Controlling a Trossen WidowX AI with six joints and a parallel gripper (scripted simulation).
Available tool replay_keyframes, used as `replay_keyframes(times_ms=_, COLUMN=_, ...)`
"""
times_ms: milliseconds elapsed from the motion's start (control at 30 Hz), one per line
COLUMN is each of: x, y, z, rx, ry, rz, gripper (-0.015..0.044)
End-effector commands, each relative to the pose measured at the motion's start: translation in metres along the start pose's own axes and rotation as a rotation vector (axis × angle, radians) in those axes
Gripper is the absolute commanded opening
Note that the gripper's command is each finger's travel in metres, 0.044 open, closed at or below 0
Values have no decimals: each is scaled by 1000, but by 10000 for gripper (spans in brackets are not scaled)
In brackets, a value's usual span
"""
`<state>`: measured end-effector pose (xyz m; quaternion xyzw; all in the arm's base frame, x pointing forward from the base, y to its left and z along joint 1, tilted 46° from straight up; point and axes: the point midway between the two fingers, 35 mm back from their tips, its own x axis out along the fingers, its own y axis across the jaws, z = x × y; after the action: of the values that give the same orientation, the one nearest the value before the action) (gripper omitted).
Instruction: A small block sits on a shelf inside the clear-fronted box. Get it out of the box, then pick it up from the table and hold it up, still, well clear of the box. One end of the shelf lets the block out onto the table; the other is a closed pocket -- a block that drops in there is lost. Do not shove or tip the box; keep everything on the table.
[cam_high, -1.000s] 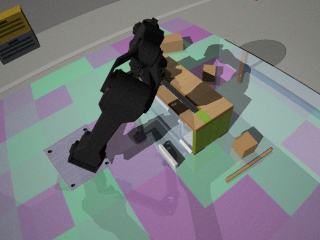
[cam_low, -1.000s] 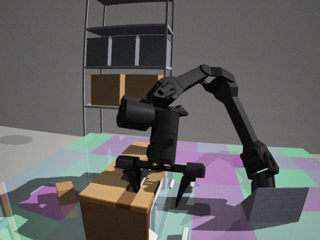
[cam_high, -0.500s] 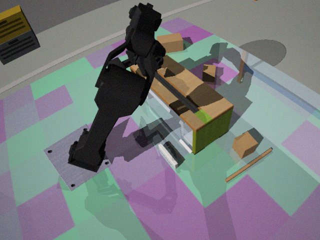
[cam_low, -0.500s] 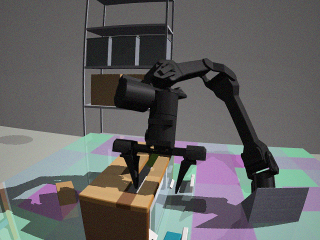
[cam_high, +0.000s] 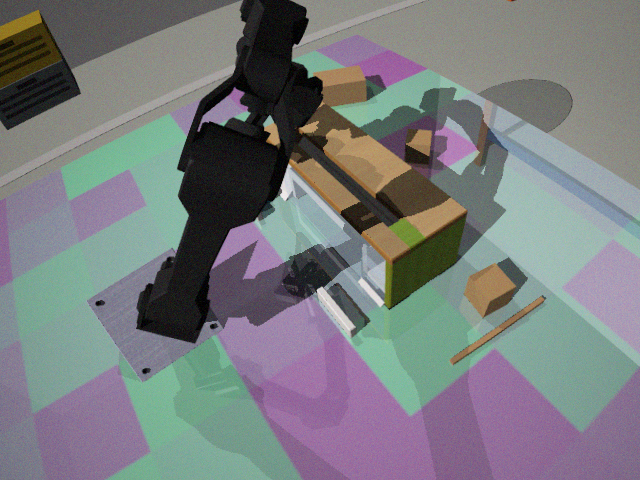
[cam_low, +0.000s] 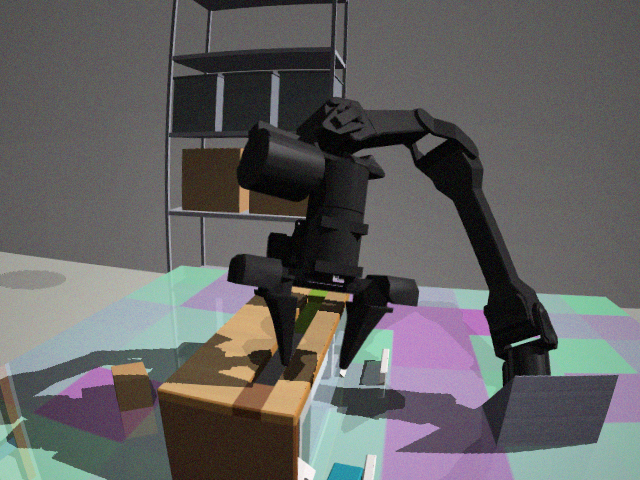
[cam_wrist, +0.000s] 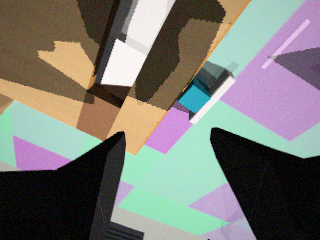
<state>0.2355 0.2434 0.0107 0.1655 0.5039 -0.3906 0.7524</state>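
Your black two-finger gripper (cam_low: 314, 363) (cam_wrist: 168, 135) stands spread with nothing between its fingers, one fingertip above the slotted top of the tan box (cam_high: 426, 263) (cam_low: 227, 444) (cam_wrist: 134, 117) and the other beyond its clear-front side. Your teal block (cam_low: 345, 471) (cam_wrist: 194, 96) is outside the box, low at its front, just beside a white upright strip (cam_low: 370, 467) (cam_wrist: 212, 99); you don't have it gripped. Behind the box, you can see a small tan wooden block (cam_high: 419, 145) (cam_low: 132, 387).
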Motion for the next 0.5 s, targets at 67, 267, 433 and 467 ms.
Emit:
replay_keyframes(times_ms=67, x=2, y=-4, z=-11, rx=-722, ry=-82, rz=-22, gripper=285)
replay_keyframes(times_ms=267, x=2, y=-6, z=-19, rx=-1370, ry=-144, rz=-84, gripper=285)
replay_keyframes(times_ms=433, x=2, y=-8, z=-25, rx=-1837, ry=-182, rz=-162, gripper=285)
replay_keyframes(times_ms=467, x=2, y=-8, z=-26, rx=-1906, ry=-186, rz=-176, gripper=285)
